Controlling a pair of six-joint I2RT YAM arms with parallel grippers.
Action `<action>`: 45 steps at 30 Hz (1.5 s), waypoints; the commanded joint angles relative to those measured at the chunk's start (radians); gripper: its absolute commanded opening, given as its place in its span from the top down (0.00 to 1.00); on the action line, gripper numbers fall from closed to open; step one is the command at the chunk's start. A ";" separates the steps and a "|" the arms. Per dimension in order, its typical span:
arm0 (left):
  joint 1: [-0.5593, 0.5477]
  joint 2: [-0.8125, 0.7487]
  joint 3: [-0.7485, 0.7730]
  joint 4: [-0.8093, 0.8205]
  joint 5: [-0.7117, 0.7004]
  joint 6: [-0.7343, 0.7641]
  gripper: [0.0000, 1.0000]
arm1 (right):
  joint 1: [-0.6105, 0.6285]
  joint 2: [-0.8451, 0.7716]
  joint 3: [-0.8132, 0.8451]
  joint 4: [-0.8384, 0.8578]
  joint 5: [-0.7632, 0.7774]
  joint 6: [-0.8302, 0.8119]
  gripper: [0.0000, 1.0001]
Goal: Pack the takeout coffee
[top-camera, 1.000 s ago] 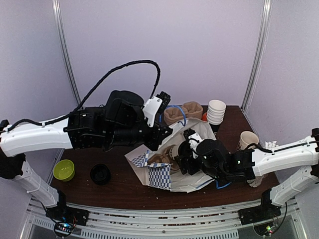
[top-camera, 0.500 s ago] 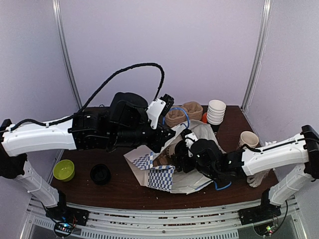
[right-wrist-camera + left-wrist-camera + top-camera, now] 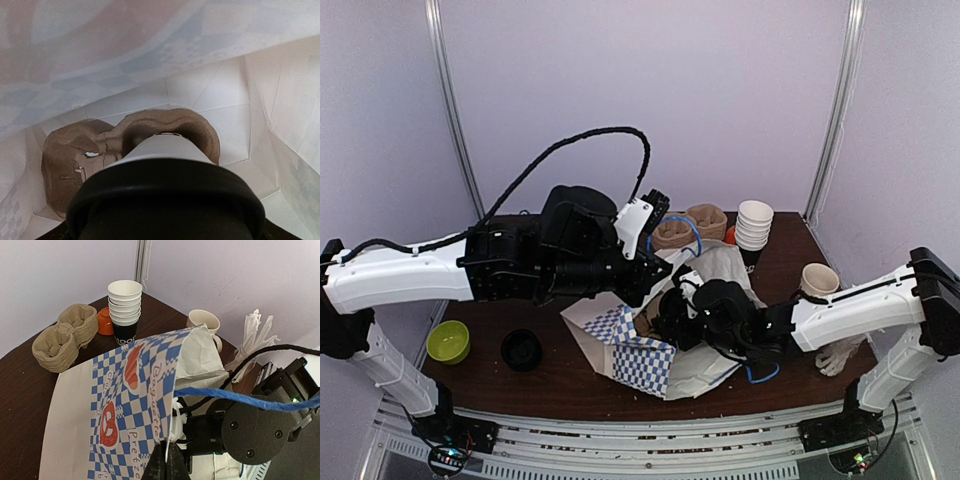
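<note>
A white paper bag with blue check print lies open in the middle of the table. My left gripper is shut on the edge of the bag at its mouth and holds it up. My right gripper reaches into that mouth. In the right wrist view the takeout coffee fills the bottom, black lid nearest the camera and white body pointing down at a brown cardboard cup carrier on the bag's floor. The right fingers are hidden behind the cup, which stays in their grip.
At the back stand a stack of lidless paper cups, empty cardboard carriers and a small orange thing. A cream mug and a bundle of white sticks sit right. A green bowl and a black dish sit left.
My right arm has pushed left, deeper into the bag with the cup. The bag's mouth has stayed about where it was. The left gripper keeps its hold.
</note>
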 commanded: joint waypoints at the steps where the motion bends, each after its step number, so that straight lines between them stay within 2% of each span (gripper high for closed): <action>1: -0.006 -0.002 0.013 0.057 0.010 -0.003 1.00 | -0.007 0.023 0.032 0.026 -0.014 0.012 0.17; 6: -0.006 -0.041 -0.027 0.043 -0.015 -0.024 1.00 | -0.008 0.023 0.025 0.045 0.041 0.043 0.17; 29: -0.006 -0.136 -0.124 -0.018 -0.075 -0.082 1.00 | -0.013 0.068 0.016 0.087 0.046 0.085 0.18; 34: -0.006 -0.171 -0.173 -0.026 -0.070 -0.080 1.00 | -0.013 -0.012 -0.063 0.192 0.043 0.079 0.18; 39: -0.006 -0.185 -0.194 -0.029 -0.060 -0.068 1.00 | -0.012 -0.064 -0.094 0.225 0.025 0.062 0.18; 45: -0.006 -0.176 -0.192 0.005 -0.020 -0.041 1.00 | -0.002 -0.110 -0.147 0.279 -0.089 0.036 0.18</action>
